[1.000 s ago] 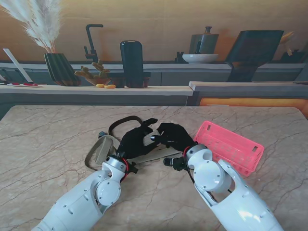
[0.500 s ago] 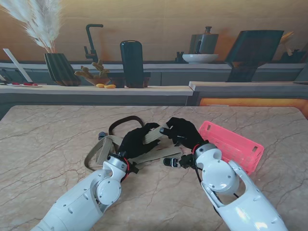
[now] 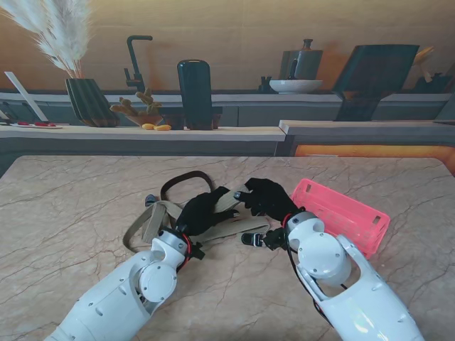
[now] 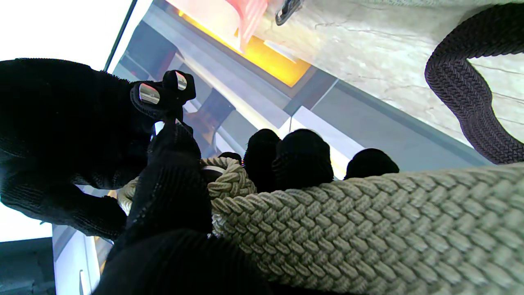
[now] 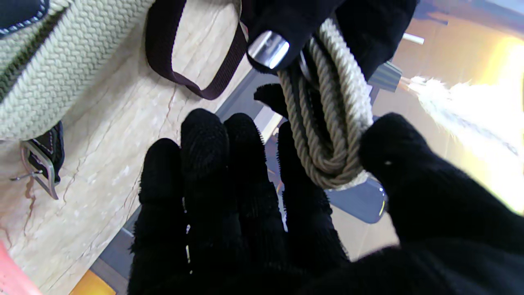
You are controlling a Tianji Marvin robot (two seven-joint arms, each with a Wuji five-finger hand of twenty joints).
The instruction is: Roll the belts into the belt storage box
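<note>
A beige woven belt [image 3: 229, 202] is held up between my two black-gloved hands at the middle of the table. My left hand [image 3: 199, 212] has its fingers curled over the strap [image 4: 368, 229], just behind the coiled end [image 4: 229, 180]. My right hand [image 3: 267, 197] pinches that coil [image 5: 331, 139] between thumb and fingers. The rest of the beige belt trails to the left and loops back on the table [image 3: 146, 222]. A dark brown belt [image 3: 186, 177] lies in a loop farther from me. The pink slatted storage box [image 3: 341, 215] stands to the right of my right hand.
A dark buckle end [image 3: 250, 239] lies on the table beside my right wrist. Behind the table's far edge runs a counter with a vase, a black jug and a bowl.
Both hands still hold the beige belt's end off the table. My right hand moved a little farther from me and toward the right, and the belt's end now sits coiled between the hands.
</note>
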